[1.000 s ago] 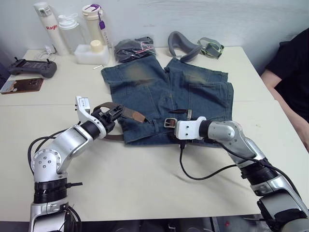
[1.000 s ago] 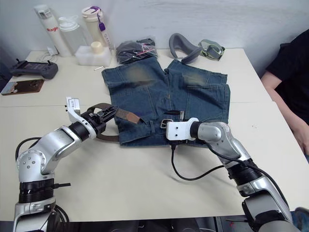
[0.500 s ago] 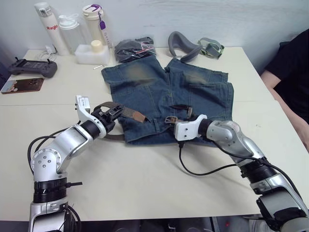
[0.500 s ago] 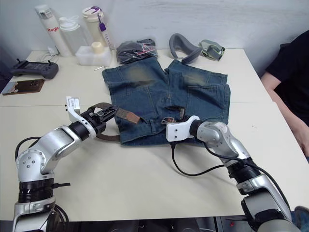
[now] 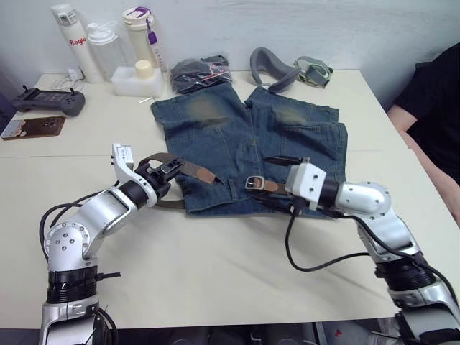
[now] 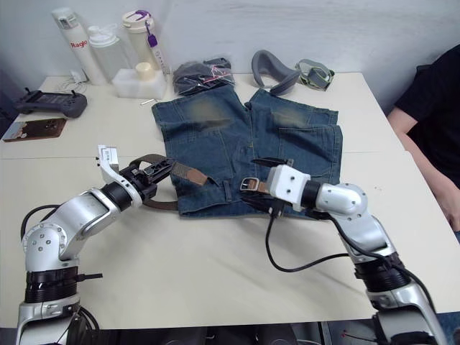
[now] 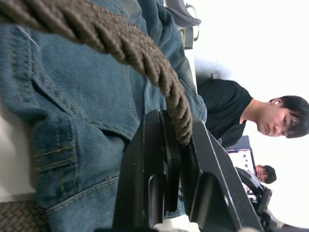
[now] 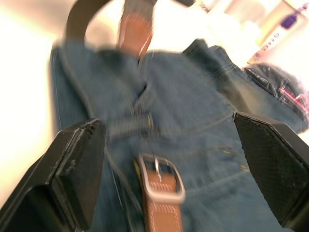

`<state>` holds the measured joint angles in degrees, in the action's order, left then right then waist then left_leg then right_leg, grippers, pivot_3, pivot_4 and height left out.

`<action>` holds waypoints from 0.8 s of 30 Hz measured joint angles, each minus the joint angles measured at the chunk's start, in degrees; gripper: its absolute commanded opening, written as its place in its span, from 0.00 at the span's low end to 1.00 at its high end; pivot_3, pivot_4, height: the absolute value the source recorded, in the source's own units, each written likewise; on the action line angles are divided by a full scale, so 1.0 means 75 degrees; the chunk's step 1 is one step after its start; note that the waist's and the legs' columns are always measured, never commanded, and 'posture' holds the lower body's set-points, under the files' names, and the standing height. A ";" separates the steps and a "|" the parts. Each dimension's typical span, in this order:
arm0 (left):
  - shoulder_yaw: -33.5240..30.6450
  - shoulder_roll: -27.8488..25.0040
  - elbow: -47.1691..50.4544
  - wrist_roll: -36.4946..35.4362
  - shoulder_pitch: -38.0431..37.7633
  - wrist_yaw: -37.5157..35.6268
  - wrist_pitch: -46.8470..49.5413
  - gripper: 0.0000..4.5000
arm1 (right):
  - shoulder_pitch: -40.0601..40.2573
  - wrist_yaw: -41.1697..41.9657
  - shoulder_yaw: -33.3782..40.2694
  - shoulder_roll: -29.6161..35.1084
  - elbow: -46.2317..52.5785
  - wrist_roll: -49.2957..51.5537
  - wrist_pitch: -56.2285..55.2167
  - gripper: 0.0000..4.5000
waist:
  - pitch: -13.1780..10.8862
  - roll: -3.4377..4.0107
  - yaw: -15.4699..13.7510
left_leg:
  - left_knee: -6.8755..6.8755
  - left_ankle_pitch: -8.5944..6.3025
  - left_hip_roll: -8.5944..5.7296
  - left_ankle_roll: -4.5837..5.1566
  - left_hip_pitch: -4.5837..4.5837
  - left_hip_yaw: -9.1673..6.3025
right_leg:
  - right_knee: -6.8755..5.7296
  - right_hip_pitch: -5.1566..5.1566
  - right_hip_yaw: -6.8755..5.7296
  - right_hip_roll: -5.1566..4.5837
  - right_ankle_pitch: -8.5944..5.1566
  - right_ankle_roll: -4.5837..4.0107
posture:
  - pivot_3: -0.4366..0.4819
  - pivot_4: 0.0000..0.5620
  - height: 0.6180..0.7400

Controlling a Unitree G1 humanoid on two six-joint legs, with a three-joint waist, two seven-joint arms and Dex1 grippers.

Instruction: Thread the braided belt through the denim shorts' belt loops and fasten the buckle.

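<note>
A: Denim shorts (image 5: 251, 147) lie flat in the middle of the pale bench (image 5: 215, 273), waistband toward the robot, legs pointing away. What's the biggest worry?

B: The whole garment shifting, I'd say. The left gripper (image 5: 167, 171) is pinched shut on the braided belt (image 5: 188, 169) at the waist's left corner; a hard pull there could drag or bunch the shorts instead of feeding the strap.

A: And the right gripper (image 6: 264, 182)?

B: Spread wide, holding nothing, hovering just over the buckle (image 5: 253, 182) on the waistband. If it closes off-centre it may catch denim along with the metal, or knock the buckle askew.

A: The belt loops?

B: Too small to judge how many are threaded. The tan tip (image 5: 204, 174) sticks out free by the left gripper, so fastening looks not yet done.

A: The surroundings?

B: A person's dark sleeve (image 5: 431, 108) at the right edge. Along the far side stand bottles (image 5: 108, 39), a dark bundle in a clear bag (image 5: 198, 72), a grey neck pillow (image 5: 272, 66), and a controller (image 5: 47, 100). The bundle and pillow sit right by the shorts' leg ends.
</note>
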<state>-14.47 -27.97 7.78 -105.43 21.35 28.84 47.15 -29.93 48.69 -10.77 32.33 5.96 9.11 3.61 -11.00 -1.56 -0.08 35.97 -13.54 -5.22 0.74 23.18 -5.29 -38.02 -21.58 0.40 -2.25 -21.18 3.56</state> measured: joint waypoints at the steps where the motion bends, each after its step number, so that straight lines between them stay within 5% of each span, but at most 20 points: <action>1: 0.0011 0.0000 -0.0001 0.0017 0.0009 -0.0013 0.0018 0.00 | -0.0167 -0.0096 -0.0003 -0.0087 -0.0003 -0.0015 0.0291 0.99 | 0.0000 0.0000 -0.0007 | -0.0001 0.0000 0.0000 0.0000 0.0000 -0.0002 | 0.0002 0.0000 -0.0001 0.0000 0.0000 0.0000 | 0.48 0.27 1.00; 4: 0.0072 0.0059 -0.0001 0.0095 0.0032 -0.0007 0.0009 0.00 | -0.0334 -0.0234 -0.0122 -0.0398 -0.0105 -0.0036 0.0930 0.82 | 0.0000 0.0000 -0.0035 | -0.0003 -0.0001 -0.0003 0.0001 0.0002 -0.0003 | 0.0011 0.0000 -0.0001 -0.0002 0.0000 0.0000 | 0.48 0.27 1.00; 12: 0.0332 0.0415 0.0271 0.0412 0.0003 0.0292 -0.0200 0.00 | -0.0169 0.0354 -0.0259 -0.0134 0.0288 0.0378 0.2003 0.00 | -0.0001 0.0001 -0.0176 | 0.0000 -0.0005 -0.0006 0.0008 0.0009 -0.0002 | 0.0020 0.0001 -0.0001 -0.0005 0.0000 0.0000 | 0.48 0.27 1.00; 24: 0.0897 0.1069 0.0483 0.1800 -0.0249 0.0516 -0.0371 0.00 | -0.0158 0.0793 -0.0187 0.0623 0.0566 0.0408 0.2603 0.00 | -0.0001 0.0001 -0.0179 | 0.0001 -0.0006 -0.0003 0.0010 0.0009 -0.0001 | 0.0019 0.0002 -0.0002 -0.0001 0.0000 0.0000 | 0.48 0.27 1.00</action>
<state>-7.74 -19.95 11.40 -91.93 19.48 32.72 44.38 -31.12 54.64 -12.17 37.01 10.20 12.17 23.13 -11.00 -1.55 -1.42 35.98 -13.58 -5.25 0.82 23.24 -5.30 -37.88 -21.57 0.39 -2.26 -21.18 3.56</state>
